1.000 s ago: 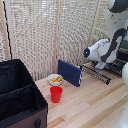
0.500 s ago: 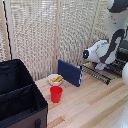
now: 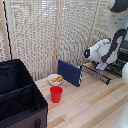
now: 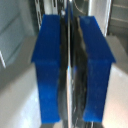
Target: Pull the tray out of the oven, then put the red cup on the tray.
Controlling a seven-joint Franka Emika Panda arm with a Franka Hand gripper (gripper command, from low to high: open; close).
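Wrist view shows the gripper (image 4: 71,70) with its blue pads clamped on a thin shiny metal edge, seemingly the tray (image 3: 100,73) jutting from the oven (image 3: 121,57), while the red cup (image 3: 56,93) waits well apart.

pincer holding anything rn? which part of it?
Yes. The pincer is shut on the tray: its blue pads clamp a thin metal edge between them. Which edge exactly cannot be told from the wrist view; the exterior view suggests the front rim.
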